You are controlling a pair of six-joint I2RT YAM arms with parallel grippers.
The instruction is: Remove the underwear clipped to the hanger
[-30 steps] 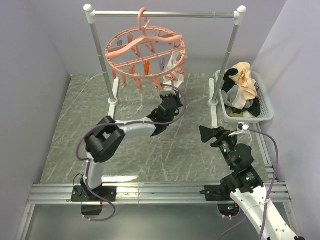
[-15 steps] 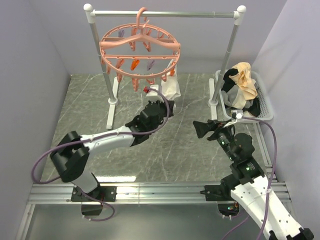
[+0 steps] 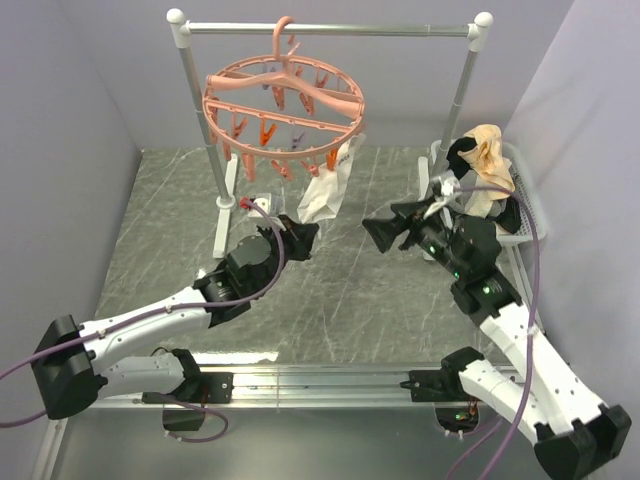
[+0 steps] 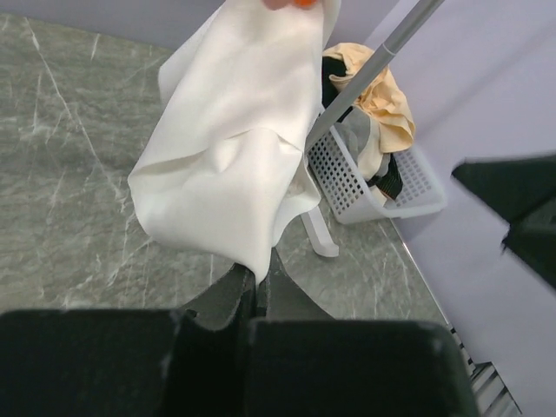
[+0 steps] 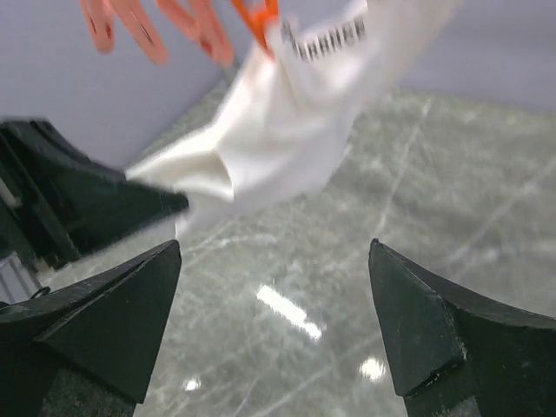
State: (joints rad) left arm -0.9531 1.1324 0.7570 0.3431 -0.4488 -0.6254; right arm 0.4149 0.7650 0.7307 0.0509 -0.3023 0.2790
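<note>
The salmon-pink hanger [image 3: 285, 95] hangs by its hook from the silver rail. One cream underwear [image 3: 332, 185] hangs from an orange clip [image 5: 261, 19] at its right front. My left gripper [image 3: 300, 236] is shut on the garment's lower tip, seen in the left wrist view [image 4: 258, 280] with the underwear [image 4: 230, 148] stretched up and away. My right gripper [image 3: 381, 231] is open and empty just right of the garment. In the right wrist view [image 5: 274, 252] the underwear [image 5: 278, 130] hangs ahead of the spread fingers.
The silver rail [image 3: 330, 30] stands on two white-capped posts. A white basket [image 3: 530, 232] at the right holds black, beige and grey underwear [image 3: 487, 158]; it also shows in the left wrist view [image 4: 347, 178]. Purple walls close both sides.
My left arm pulled back toward the near left, still holding the cream underwear's tip. The hanger swung and turned. My right gripper rose and moved left toward the garment.
</note>
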